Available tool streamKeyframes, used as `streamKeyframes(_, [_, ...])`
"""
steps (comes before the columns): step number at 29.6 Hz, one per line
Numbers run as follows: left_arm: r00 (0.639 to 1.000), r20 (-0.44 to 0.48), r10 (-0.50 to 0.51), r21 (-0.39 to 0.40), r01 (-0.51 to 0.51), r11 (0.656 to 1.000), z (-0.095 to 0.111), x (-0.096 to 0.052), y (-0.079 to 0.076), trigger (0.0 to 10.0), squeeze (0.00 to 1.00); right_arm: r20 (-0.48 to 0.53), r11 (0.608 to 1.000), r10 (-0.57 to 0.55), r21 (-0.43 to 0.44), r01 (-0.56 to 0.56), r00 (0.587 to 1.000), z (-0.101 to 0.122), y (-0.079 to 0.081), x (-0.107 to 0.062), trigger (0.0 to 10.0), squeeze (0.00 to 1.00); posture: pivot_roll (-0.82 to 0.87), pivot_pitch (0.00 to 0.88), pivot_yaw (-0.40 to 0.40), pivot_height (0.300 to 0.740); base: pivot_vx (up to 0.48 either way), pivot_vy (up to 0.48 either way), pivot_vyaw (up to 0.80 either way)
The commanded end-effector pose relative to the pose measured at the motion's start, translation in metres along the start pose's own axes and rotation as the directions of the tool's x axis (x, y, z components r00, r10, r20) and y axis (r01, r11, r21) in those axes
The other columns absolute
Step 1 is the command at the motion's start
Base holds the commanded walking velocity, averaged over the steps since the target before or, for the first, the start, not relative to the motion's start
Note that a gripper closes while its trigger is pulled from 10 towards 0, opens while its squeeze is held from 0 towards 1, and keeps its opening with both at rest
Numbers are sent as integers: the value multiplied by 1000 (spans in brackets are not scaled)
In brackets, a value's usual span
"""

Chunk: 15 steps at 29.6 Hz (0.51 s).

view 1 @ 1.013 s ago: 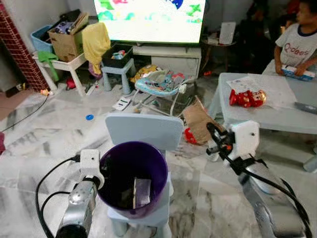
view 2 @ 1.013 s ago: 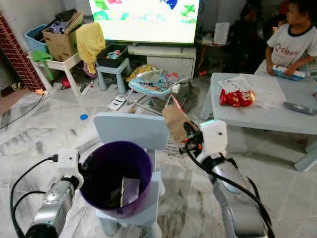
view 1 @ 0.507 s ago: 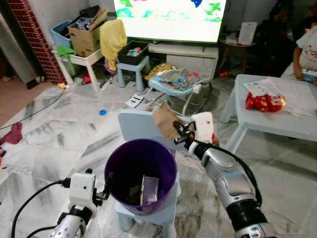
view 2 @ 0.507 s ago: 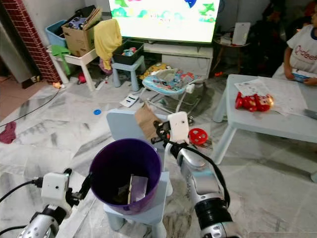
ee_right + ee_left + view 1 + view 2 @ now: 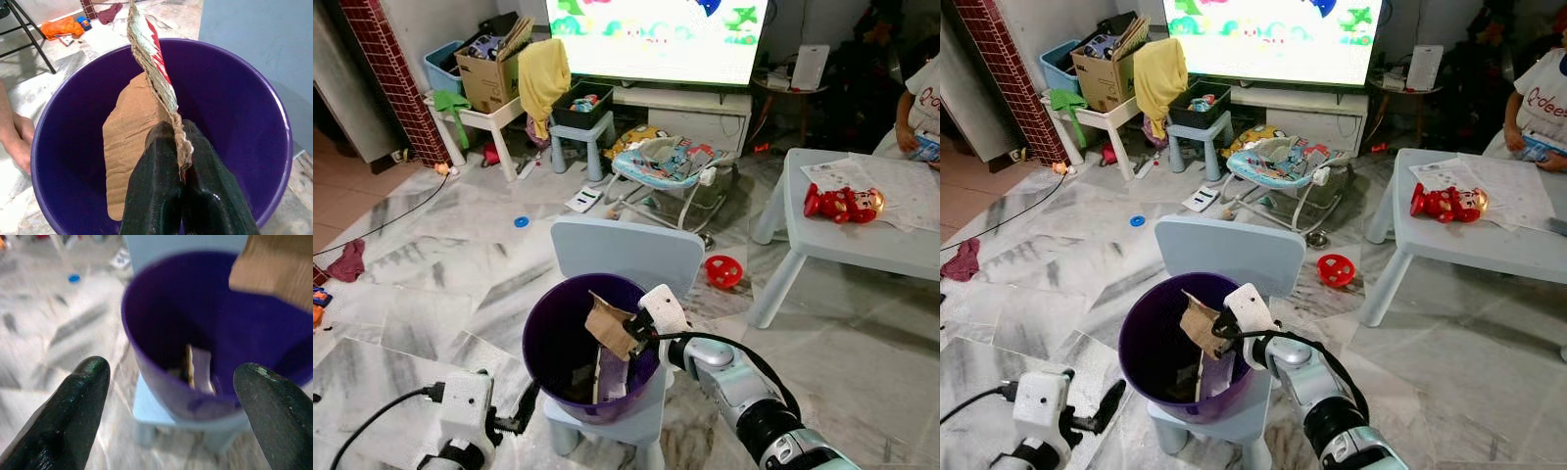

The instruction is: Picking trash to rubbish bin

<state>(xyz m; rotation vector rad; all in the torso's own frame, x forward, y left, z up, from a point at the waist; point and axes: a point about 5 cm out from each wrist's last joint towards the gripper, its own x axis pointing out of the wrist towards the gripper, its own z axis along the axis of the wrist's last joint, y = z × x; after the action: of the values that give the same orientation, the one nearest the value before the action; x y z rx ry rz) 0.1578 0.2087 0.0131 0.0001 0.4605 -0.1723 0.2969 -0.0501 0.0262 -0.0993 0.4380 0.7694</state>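
At the lower left of the head views, the left gripper (image 5: 519, 423) is seen low beside the purple bin (image 5: 553, 343), its two black fingers (image 5: 63, 416) spread wide apart with nothing between them. In the lower centre, the bin is seen standing on the seat of a small pale blue chair (image 5: 626, 257), whose backrest rises just behind it. A few scraps of trash (image 5: 610, 372) are seen lying at the bottom of the bin. The right gripper (image 5: 633, 335) is seen reaching over the bin's rim from the right, its fingers pressed together on a torn piece of brown cardboard (image 5: 607, 323), which is held over the open mouth of the bin, its lower part below the rim.

Further back, at the right of the frame, a red round toy (image 5: 723, 271) is seen on the marble floor beside a low pale table (image 5: 822, 235), on which a red toy (image 5: 842, 204) lies. A baby bouncer (image 5: 666, 162) is seen in the upper centre, before a lit television (image 5: 656, 24). A person's arm (image 5: 913, 103) is seen at the upper right edge.
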Motion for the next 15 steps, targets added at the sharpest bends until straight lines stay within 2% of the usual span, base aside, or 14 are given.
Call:
streamKeyframes(1, [1000,5,-1,8,1,1000,0,1,4,10000,1000,30,1000,2,-2,-2,1000,9,2,4,9529,1000,178,0,35,740,0,0,0])
streamKeyframes(2, [1000,-2,-2,9,2,1000,-3,4,5,10000,1000,30,1000,10,-12,-10,999,9,3,4,10000,1000,178,0,35,740,0,0,0])
streamKeyframes(12, [999,-52,1,-4,-1,1000,-26,16,22,10000,1000,38,999,41,-18,-40,998,7,6,6,10000,1000,173,0,34,740,0,0,0])
streamKeyframes(15, [997,-71,8,-6,-9,1000,-34,19,28,10000,1000,68,999,25,-21,-24,997,10,5,5,10000,1000,168,0,34,740,0,0,0])
